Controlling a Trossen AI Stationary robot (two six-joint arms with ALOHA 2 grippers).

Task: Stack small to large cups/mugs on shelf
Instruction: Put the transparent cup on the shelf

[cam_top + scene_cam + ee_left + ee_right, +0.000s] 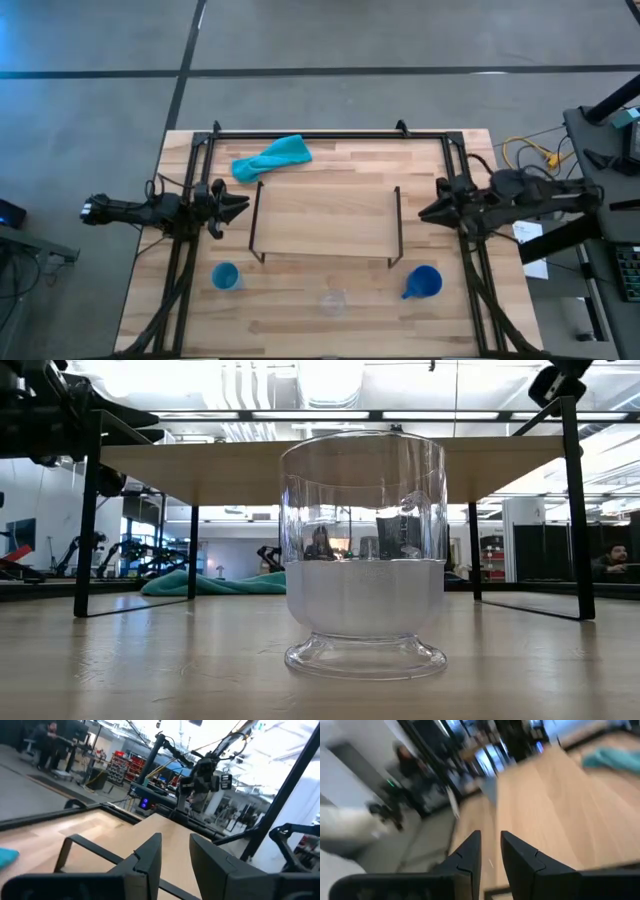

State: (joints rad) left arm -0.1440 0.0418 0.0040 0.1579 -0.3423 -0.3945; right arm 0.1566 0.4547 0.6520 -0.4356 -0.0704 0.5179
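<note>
In the high view the shelf [325, 218], a light-wood board on thin black legs, stands mid-table. Along the near edge stand the light-blue cup [225, 276], the clear glass cup [333, 302] and the dark-blue mug [424, 282], its handle toward the table's left. The low view shows the glass cup [365, 560] close up on its foot, with the shelf board [330, 460] behind it. My left gripper [240, 207] hovers at the shelf's left end and my right gripper [425, 212] at its right end. Each has a narrow gap between its fingers and holds nothing.
A teal cloth [272, 157] lies crumpled behind the shelf toward the far left. Black frame rails [330, 133] run along the far edge and both sides of the table. People sit in the room beyond [47, 732]. Bare wood lies between the cups and the shelf.
</note>
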